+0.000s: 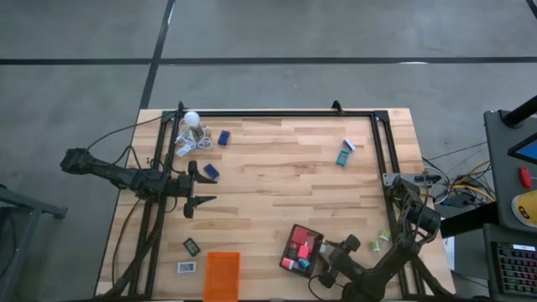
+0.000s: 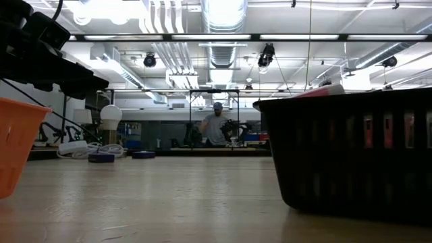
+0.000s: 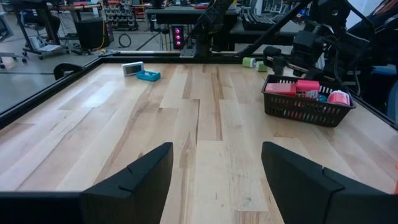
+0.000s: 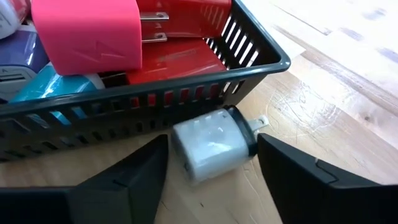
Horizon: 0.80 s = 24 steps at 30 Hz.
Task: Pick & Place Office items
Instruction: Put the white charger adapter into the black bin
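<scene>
Office items lie scattered on the wooden table: two dark blue blocks (image 1: 224, 137) (image 1: 211, 170), a teal item and a white one beside it, two small black and white rectangles (image 1: 191, 246) (image 1: 186, 267) and green bits (image 1: 382, 239). A black basket (image 1: 300, 247) holds a pink charger (image 4: 87, 31) and red and teal pieces. A white charger plug (image 4: 211, 149) lies on the table against the basket's outer wall. My right gripper (image 4: 211, 143) is open, one finger on either side of that plug, touching nothing. My left gripper (image 1: 201, 186) is open over bare wood at the table's left.
An orange tray (image 1: 221, 275) sits at the near edge, left of the black basket (image 2: 351, 155). A white bulb with cables (image 1: 191, 122) lies at the far left corner. A black frame rail (image 1: 277, 113) runs around the table. Bare wood (image 1: 285, 184) fills the middle.
</scene>
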Tool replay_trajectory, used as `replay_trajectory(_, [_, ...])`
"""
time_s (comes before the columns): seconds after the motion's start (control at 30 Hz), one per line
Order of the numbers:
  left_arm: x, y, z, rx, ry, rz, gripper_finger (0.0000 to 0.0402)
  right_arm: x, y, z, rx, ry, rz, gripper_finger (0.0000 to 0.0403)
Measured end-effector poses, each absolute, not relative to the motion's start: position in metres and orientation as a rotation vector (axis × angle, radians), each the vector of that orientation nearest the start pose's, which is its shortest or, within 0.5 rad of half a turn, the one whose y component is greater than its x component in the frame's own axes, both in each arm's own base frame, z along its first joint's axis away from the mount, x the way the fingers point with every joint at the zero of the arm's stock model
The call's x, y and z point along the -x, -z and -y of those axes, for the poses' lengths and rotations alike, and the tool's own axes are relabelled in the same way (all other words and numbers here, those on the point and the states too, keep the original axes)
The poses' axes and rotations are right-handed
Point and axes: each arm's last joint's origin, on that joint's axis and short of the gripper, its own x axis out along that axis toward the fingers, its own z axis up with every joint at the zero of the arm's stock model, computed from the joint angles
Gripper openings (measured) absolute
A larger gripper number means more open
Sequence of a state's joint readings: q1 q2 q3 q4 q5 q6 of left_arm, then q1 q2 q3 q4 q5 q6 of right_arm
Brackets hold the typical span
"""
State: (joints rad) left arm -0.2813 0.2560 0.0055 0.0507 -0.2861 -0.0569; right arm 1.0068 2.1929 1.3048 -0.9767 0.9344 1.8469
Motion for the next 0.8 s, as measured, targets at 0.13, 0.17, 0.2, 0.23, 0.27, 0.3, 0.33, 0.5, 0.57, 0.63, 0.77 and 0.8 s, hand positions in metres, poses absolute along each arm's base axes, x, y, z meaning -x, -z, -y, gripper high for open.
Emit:
replay_trajectory(0.13, [-0.1084,-0.1488,0.0228,0.001,-0.010,-0.191,0.0253,-0.2069,-0.0845,-0.2837,-0.157,0.725,-0.604,0.0209])
replay_trajectory(0.17, [-0.1084,-0.1488,0.0228,0.001,-0.010,-0.191,0.0253,-0.2069,-0.0845,-0.2837,-0.156,0.725,-0.604,0.0202])
replay_trajectory(0.2, [-0.1084,-0.1488,0.0228,0.001,-0.010,-0.191,0.0253,-0.2069,-0.0845,-0.2837,-0.151,0.723,-0.606,0.0197])
replay_trajectory(0.23, [-0.1084,-0.1488,0.0228,0.001,-0.010,-0.191,0.0253,-0.2070,-0.0845,-0.2837,-0.146,0.721,-0.607,0.0192])
replay_trajectory(0.27, [-0.1084,-0.1488,0.0228,0.001,-0.011,-0.191,0.0253,-0.2070,-0.0845,-0.2837,-0.143,0.720,-0.607,0.0187])
replay_trajectory(0.3, [-0.1084,-0.1487,0.0228,0.001,-0.010,-0.192,0.0253,-0.2070,-0.0846,-0.2837,-0.141,0.719,-0.606,0.0183])
replay_trajectory(0.33, [-0.1084,-0.1488,0.0228,0.001,-0.010,-0.191,0.0253,-0.2070,-0.0846,-0.2837,-0.141,0.719,-0.606,0.0180])
replay_trajectory(0.5, [-0.1084,-0.1488,0.0228,0.001,-0.010,-0.191,0.0253,-0.2070,-0.0845,-0.2841,-0.142,0.716,-0.606,0.0175])
replay_trajectory(0.57, [-0.1084,-0.1488,0.0228,0.001,-0.010,-0.191,0.0253,-0.2070,-0.0845,-0.2841,-0.143,0.716,-0.606,0.0174])
replay_trajectory(0.63, [-0.1084,-0.1488,0.0228,0.001,-0.010,-0.191,0.0253,-0.2071,-0.0844,-0.2842,-0.144,0.716,-0.605,0.0174])
replay_trajectory(0.77, [-0.1084,-0.1488,0.0228,0.001,-0.010,-0.191,0.0253,-0.2072,-0.0844,-0.2844,-0.147,0.715,-0.605,0.0174])
replay_trajectory(0.8, [-0.1084,-0.1488,0.0228,0.001,-0.010,-0.191,0.0252,-0.2072,-0.0843,-0.2845,-0.148,0.715,-0.605,0.0174])
